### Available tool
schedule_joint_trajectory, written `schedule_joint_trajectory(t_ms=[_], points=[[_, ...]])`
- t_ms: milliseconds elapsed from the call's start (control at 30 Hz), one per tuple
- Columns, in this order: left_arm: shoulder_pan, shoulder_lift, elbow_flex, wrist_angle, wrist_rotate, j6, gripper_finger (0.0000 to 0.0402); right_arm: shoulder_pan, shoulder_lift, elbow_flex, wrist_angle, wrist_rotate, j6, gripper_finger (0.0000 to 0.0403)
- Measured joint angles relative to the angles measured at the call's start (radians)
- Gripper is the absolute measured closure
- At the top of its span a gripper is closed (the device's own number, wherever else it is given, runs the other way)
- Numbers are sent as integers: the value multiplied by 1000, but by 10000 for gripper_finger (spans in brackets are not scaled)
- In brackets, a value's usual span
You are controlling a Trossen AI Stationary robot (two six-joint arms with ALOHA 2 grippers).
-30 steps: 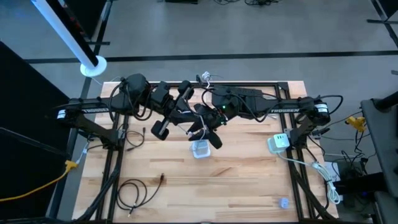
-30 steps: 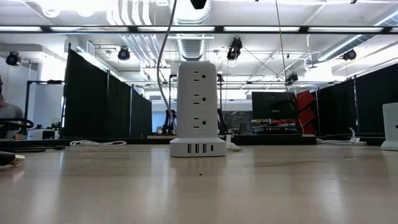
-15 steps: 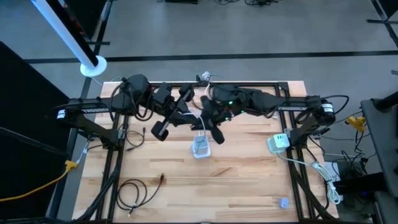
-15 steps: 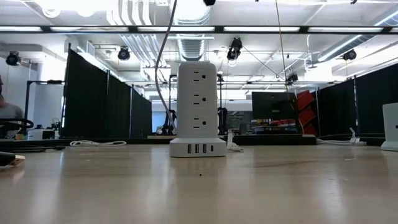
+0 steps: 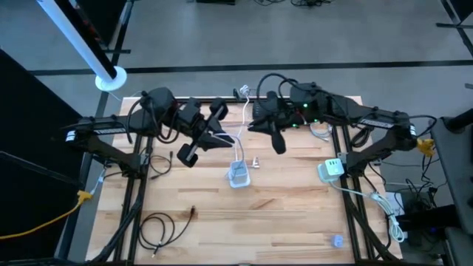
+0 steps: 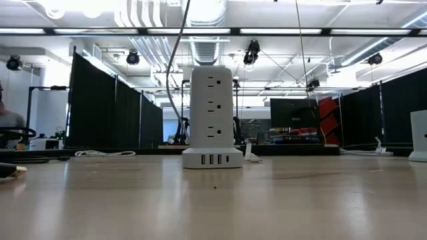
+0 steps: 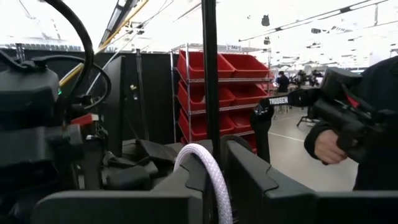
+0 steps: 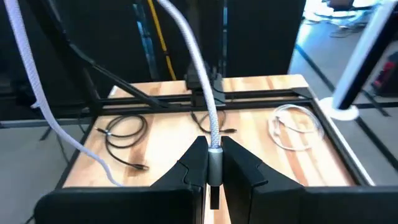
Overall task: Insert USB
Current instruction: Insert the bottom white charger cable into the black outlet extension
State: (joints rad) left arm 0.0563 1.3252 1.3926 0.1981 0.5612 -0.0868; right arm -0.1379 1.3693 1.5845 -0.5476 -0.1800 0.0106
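Note:
A white power tower (image 5: 238,175) stands upright on the wooden table, with a row of USB ports in its base (image 6: 212,159). My left gripper (image 5: 220,137) hangs above the table left of the tower, shut on a white braided cable (image 7: 198,163). My right gripper (image 8: 213,171) is up toward the far edge, above and beyond the tower (image 5: 253,124), shut on a cable's silvery plug end. A white cable strand (image 5: 240,148) drops toward the tower. A small loose plug (image 5: 255,161) lies on the table beside it. My left gripper pinches a bend of the white braided cable (image 7: 208,186) between its two fingers. The fingers are about level and point toward the table's right. The cable arches up over the fingertips, clear of the table. My right gripper pinches the silvery collar (image 8: 214,160) at the cable's plug end between its two fingers. The cable lies along the fingers, leaves past their tips and curves upward. The fingers slant slightly down toward the table's left, and the plug end is clear of the table.
Black cables (image 5: 159,225) lie coiled at the near left of the table. A second white power block (image 5: 331,170) sits at the right edge. A white coiled cable (image 8: 295,124) lies on the wood. A person (image 7: 348,134) stands beyond the table.
My right gripper has risen from just above the power tower and drawn back toward the far right, tipping closer to level. The small plug beside the tower now shows where the gripper had covered it.

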Motion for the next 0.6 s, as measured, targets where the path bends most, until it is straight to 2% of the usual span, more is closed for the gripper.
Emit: schedule_joint_trajectory(t_ms=[133,600], points=[[1,-4,0,-41,-3,-2,341,0,-33,0,-31,52,-1,386],[0,-10,0,-103,-18,-72,249,0,-94,0,-32,84,16,386]])
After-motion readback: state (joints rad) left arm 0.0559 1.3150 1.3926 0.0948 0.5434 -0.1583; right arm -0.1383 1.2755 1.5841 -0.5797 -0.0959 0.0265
